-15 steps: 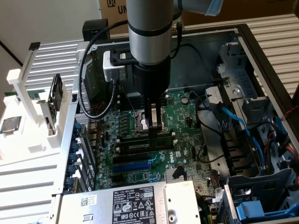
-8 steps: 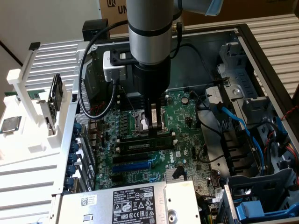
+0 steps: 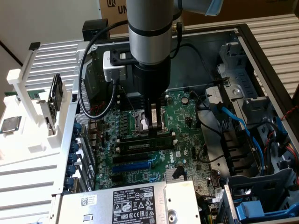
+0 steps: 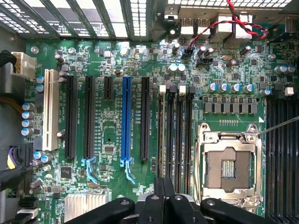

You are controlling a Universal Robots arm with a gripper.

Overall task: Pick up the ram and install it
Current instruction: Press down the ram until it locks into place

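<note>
The ram [image 3: 145,143], a long narrow dark-green stick with a small pale label, stands on edge in a memory slot of the motherboard [image 3: 187,116], just in front of the processor socket. My gripper [image 3: 156,126] hangs over the stick's half nearer the exterior view's right, fingertips just above its top edge; I cannot tell whether they touch it. In the wrist view the gripper [image 4: 164,186] is shut, its black fingers pressed together with nothing visible between them, right over the row of black memory slots [image 4: 175,135].
The open processor socket [image 4: 229,163] lies beside the slots. A blue card slot [image 4: 125,121] and black card slots lie further off. The case holds a power supply [image 3: 131,203], blue cables [image 3: 243,130] and a drive cage [image 3: 261,196]. A white fixture [image 3: 28,112] stands outside the case.
</note>
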